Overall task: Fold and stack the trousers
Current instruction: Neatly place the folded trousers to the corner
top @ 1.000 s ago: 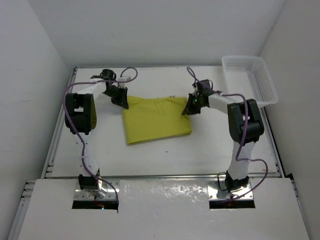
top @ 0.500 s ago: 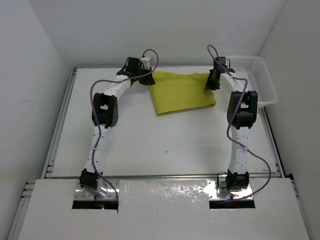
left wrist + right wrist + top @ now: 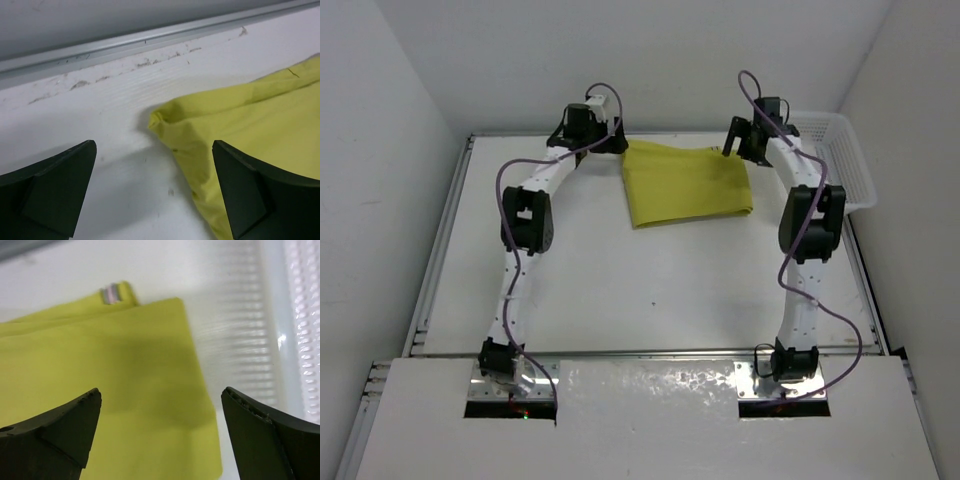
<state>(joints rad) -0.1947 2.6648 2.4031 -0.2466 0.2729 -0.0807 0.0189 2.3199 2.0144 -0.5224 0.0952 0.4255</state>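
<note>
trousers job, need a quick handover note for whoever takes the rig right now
Left gripper: open, holding nothing, over the far left corner of the trousers.
Right gripper: open, holding nothing, over their far right corner.
Where: the trousers lie folded into a flat rectangle at the far side of the table, left of the white mesh basket, not in it.
Done: the folding looks complete and the cloth is set down.
Left: probably just pulling both arms back; no other garment is in view to stack with.
</note>
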